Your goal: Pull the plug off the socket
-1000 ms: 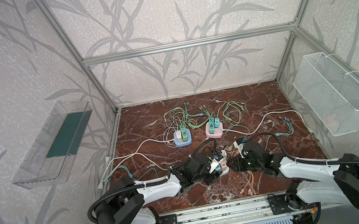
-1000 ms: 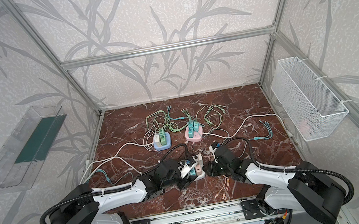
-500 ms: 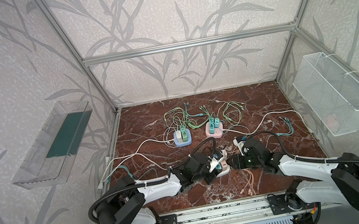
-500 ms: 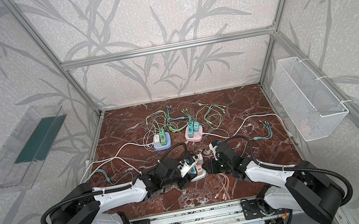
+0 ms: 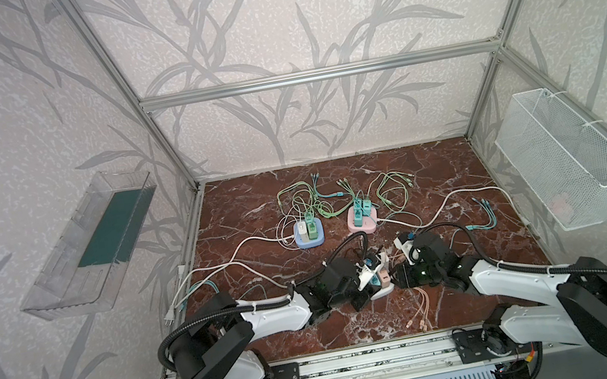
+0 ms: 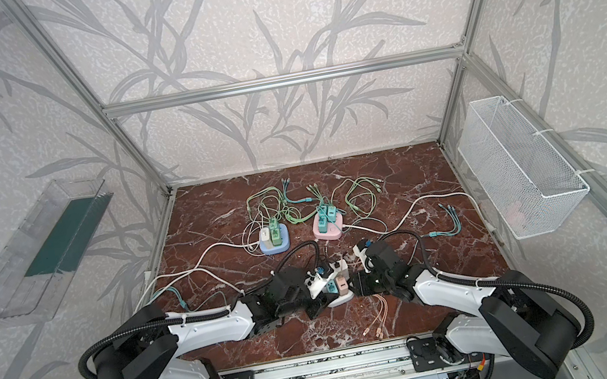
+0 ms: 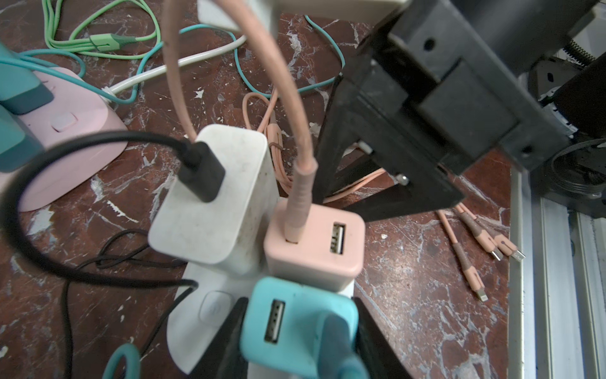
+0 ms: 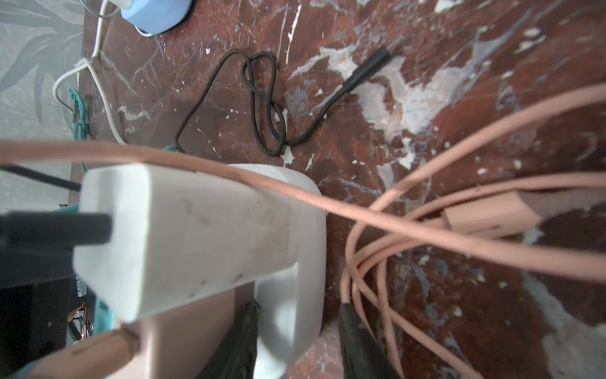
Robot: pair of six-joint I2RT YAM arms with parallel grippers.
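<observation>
Left end effector (image 7: 300, 300): clenched on teal plug (image 7: 295, 328).
Right end effector (image 8: 296, 306): astride white socket (image 8: 308, 262), grip unclear.
Pull: straight, socket braced.

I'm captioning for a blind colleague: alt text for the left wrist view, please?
The left gripper clamps a teal USB charger plugged into a white power strip, beside a pink charger and a white charger with a black cable. The right gripper sits close by the pink charger.
</observation>
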